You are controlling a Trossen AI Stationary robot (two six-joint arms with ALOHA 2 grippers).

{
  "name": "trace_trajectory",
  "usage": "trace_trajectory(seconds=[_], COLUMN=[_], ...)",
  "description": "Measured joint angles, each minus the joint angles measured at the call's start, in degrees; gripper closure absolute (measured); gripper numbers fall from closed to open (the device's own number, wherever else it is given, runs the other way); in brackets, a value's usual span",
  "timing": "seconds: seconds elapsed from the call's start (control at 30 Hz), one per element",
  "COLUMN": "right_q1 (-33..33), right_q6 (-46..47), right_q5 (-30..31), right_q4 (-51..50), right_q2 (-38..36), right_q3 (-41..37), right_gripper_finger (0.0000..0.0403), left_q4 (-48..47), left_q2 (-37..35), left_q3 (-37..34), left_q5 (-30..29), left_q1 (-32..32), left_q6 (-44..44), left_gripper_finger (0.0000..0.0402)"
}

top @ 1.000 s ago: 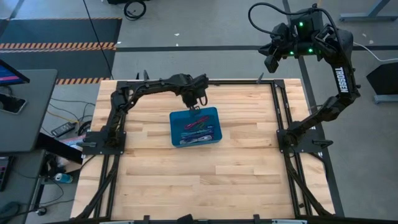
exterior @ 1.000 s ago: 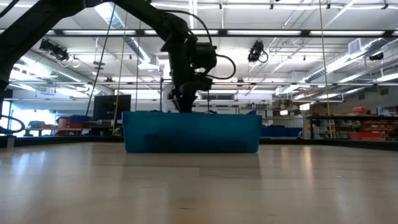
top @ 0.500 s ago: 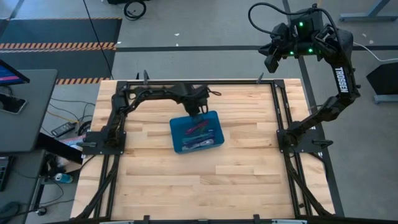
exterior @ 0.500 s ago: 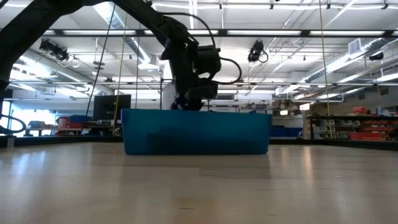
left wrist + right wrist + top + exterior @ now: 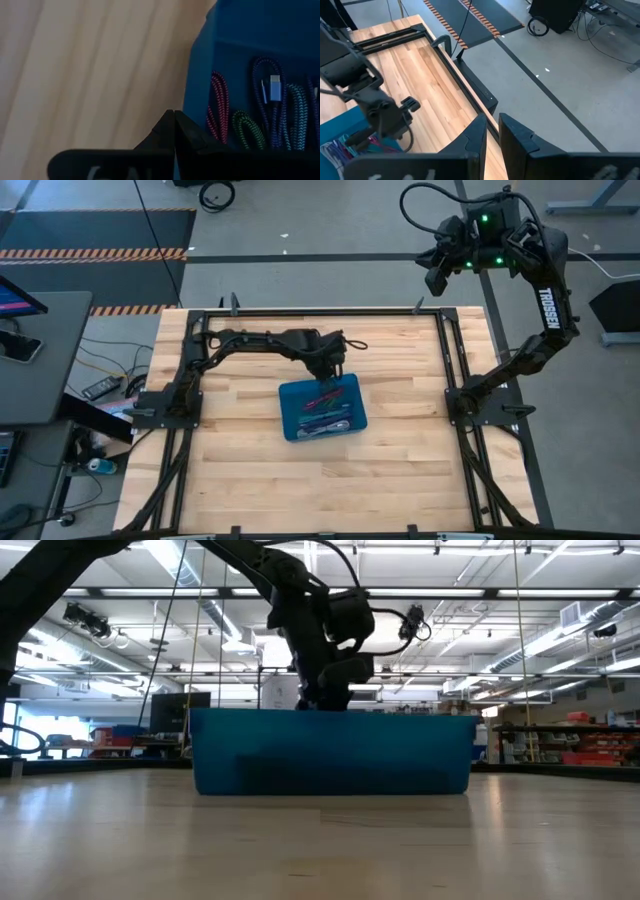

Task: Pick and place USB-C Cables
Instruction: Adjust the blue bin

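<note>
A blue bin [image 5: 284, 412] stands on the wooden table near its middle; in the low view I see its near wall [image 5: 330, 755]. Several folded USB-C cables [image 5: 325, 407] lie in it. The left wrist view shows a magenta one [image 5: 218, 102], a green one [image 5: 246, 129], a blue-purple one [image 5: 265, 75] and a teal one [image 5: 296, 112]. My left gripper [image 5: 328, 372] is at the bin's far rim, shut on the bin's wall. My right gripper [image 5: 436, 278] hangs high beyond the table's far right corner, slightly open and empty. My left gripper pinches the bin's far wall at its top rim [image 5: 186, 116], one finger inside the bin and one outside. The fingers come from above, pointing down. The bin stands flat on the table.
Black frame rails [image 5: 450, 350] run along the table's left, right and far edges. Bare wood lies all around the bin. Beyond the far edge is grey floor with striped tape [image 5: 470, 20].
My left gripper has gone toward the table's near edge and a little to the right, staying shut on the bin's far rim. The bin has slid along the table with it and turned slightly. The cables have stayed inside.
</note>
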Motion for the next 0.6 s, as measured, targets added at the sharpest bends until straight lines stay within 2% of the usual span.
trace_trajectory(seconds=[0.6], right_q1=[0.0], right_q6=[0.0], right_q5=[-0.2], right_q4=[0.0], right_q2=[0.0], right_q3=[0.0], right_gripper_finger=[0.0347], left_q4=[1.5], left_q2=[-0.1], left_q3=[0.0], left_q5=[0.8], left_q1=[-2.5], left_q6=[-1.4], left_gripper_finger=[0.0401])
